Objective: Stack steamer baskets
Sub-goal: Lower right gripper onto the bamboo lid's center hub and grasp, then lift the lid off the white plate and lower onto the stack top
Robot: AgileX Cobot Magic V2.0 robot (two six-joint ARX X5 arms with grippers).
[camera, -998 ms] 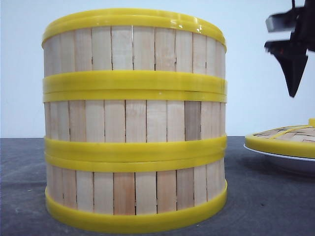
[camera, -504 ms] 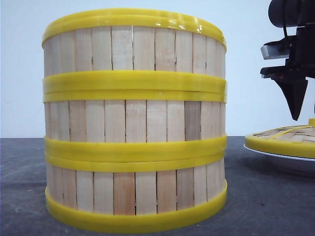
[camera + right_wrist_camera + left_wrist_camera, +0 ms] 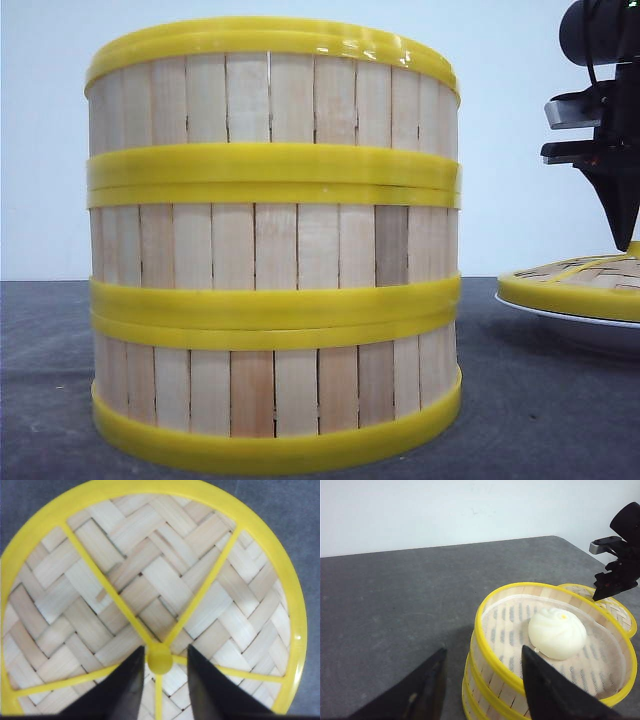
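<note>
At the centre of the front frame your three steamer baskets (image 3: pixel 273 245) stand stacked on the bench (image 3: pixel 45 380), while your right gripper (image 3: pixel 160 677), spread astride the lid (image 3: pixel 150 590) knob, could drag it off the plate (image 3: pixel 575 322); the left gripper (image 3: pixel 482 692) hangs open.

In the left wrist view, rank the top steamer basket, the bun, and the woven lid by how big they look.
1. top steamer basket, clearly largest.
2. and 3. bun and woven lid: unsure, since the basket hides most of the lid and it sits farther away.
</note>
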